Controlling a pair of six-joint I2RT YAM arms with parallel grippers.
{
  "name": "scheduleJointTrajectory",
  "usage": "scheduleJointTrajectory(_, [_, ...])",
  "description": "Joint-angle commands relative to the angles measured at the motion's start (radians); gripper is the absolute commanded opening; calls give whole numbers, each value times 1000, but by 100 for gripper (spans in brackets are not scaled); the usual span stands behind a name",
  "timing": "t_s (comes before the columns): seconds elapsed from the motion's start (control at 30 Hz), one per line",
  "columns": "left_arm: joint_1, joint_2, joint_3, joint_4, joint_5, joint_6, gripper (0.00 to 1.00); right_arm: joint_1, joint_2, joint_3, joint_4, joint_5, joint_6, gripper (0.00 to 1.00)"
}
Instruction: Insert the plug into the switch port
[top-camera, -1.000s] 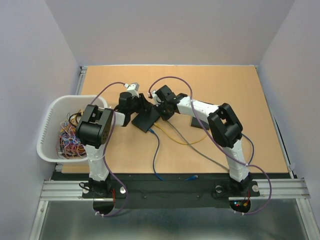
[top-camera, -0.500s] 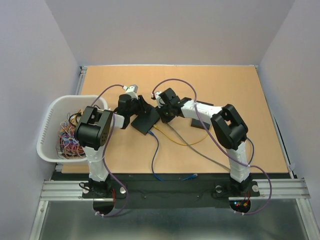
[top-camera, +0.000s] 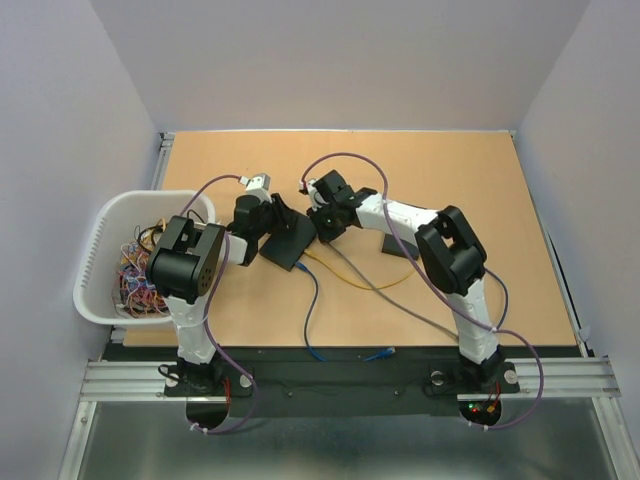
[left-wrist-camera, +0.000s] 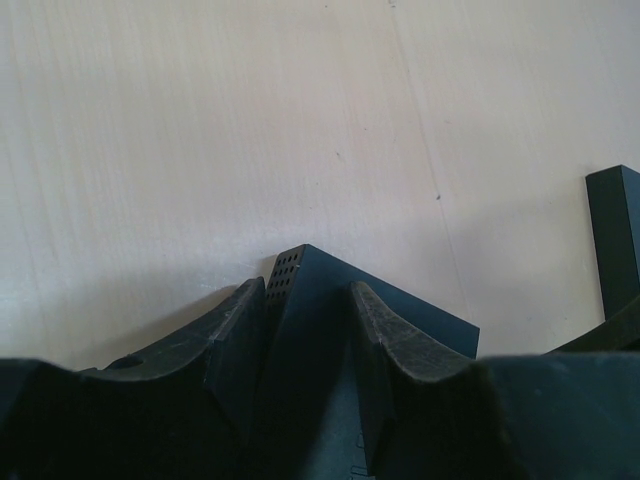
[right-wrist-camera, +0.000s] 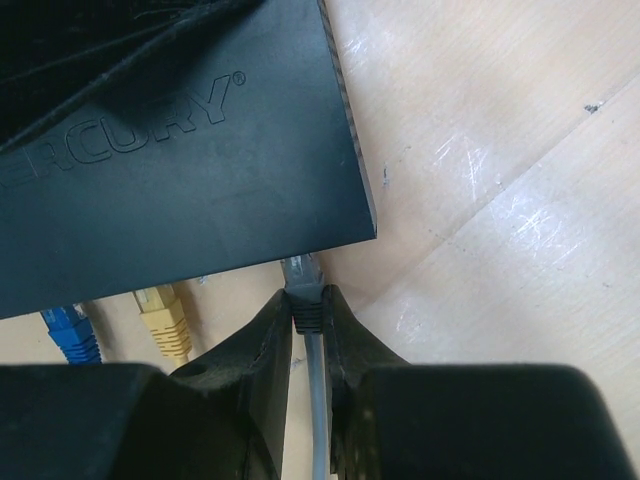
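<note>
My right gripper pinches grey plug, nose in switch port, long axis aimed straight in. My left gripper clamps switch corner, left of desk centre.

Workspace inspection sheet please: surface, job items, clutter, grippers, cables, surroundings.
Surface: wooden table, scuffed.
Job's things: black switch; grey plug at its corner, inserted.
Clutter: white basket of coloured wires at left; small black box by the right arm.
Grippers: left gripper shut on switch; right gripper shut on grey plug.
Cables: blue plug and yellow plug at the switch's edge; grey cable trails from the grey plug.
Surroundings: pale walls; metal rail at near edge.
</note>
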Motion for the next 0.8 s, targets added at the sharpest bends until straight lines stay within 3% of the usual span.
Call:
scheduleJointTrajectory(0.0, [-145,34,-56,-156,219,-83,47,47,30,171,457,-139,65,0])
scheduleJointTrajectory(0.43, [-172,51,-29,-188,206,-45,47,68,-48,61,637,-173,-32,1])
scheduleJointTrajectory(0.77, [-154,57,55,-294,170,5,47,68,-128,-75,632,-109,-103,19])
